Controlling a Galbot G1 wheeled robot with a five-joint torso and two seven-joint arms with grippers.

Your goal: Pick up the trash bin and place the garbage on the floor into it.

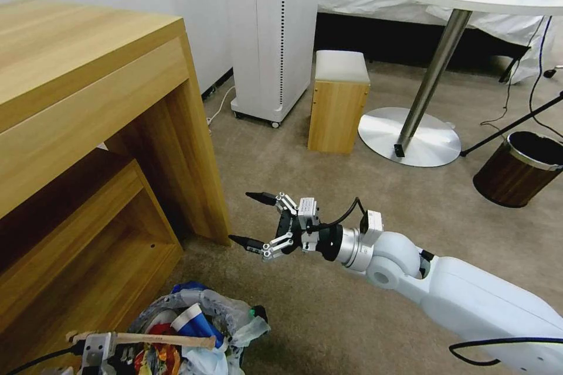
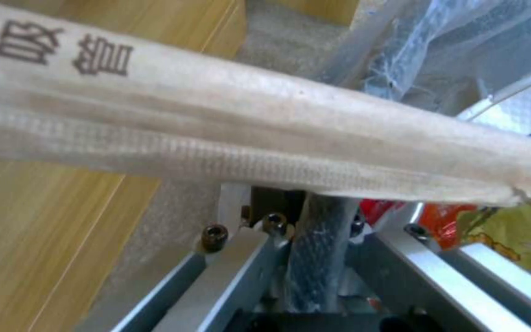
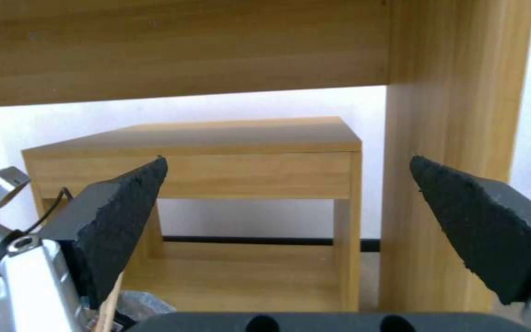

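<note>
Right arm reaches in from the lower right of the head view, forearm about level above the beige-brown short-pile carpet (image 1: pixel 328 310), wrist pointing left toward the light wooden desk (image 1: pixel 88 88). Right gripper (image 1: pixel 253 220) hangs in the air with its black-tipped fingers spread wide, nothing between them; in the right wrist view the two dark pads (image 3: pixel 118 216) frame the desk leg and a low wooden shelf unit (image 3: pixel 216 157) under the desk.

Small round bin lined with a crinkly translucent whitish bag (image 1: pixel 234 316) sits at the bottom edge of the head view, just beside the desk's lower shelf, full of red, orange and blue wrappers. Left gripper (image 1: pixel 97 351) is at the bin's rim; the left wrist view has its metal fingers (image 2: pixel 247 276) clamped on the bag-covered rim. A thin paper-sleeved wooden stick (image 1: pixel 146 338) lies across the bin top, just above that gripper.
</note>
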